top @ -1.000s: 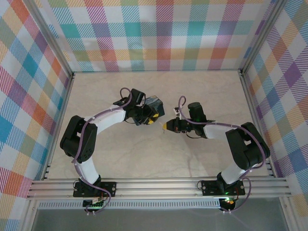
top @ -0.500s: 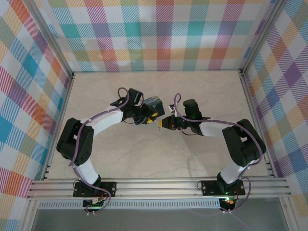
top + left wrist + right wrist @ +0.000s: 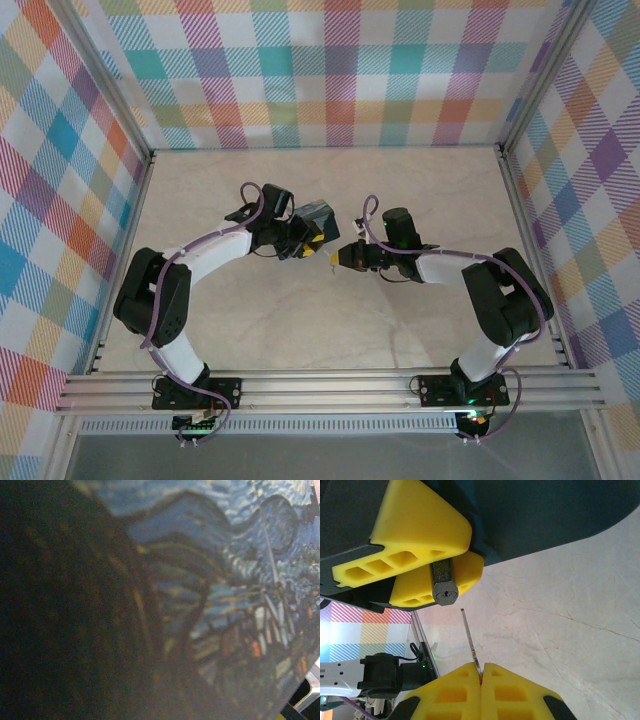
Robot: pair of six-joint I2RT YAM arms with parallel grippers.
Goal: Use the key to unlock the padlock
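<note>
Between the two grippers, above mid-bench: padlock (image 3: 444,586), dark body, long axis running out from between the yellow fingers (image 3: 415,530) of the left gripper (image 3: 311,243). Its keyway face is turned toward the right gripper (image 3: 481,674).

Left jaws: pinching the padlock body, as the right wrist view shows it.

Painted box (image 3: 318,216): just behind the padlock, against the left gripper.

Key (image 3: 469,639): thin silvery blade, long axis aimed at the padlock. Its tip is near the keyway but apart from it and slightly off to one side.

Right jaws: pressed together on the key's near end.

Room: bare bench (image 3: 420,190) all round below the padlock, checked walls (image 3: 330,80) well apart from it.

Arms: both elbows bent, forearms converging on the padlock, left arm (image 3: 215,250) from its left, right arm (image 3: 450,268) from its right.
</note>
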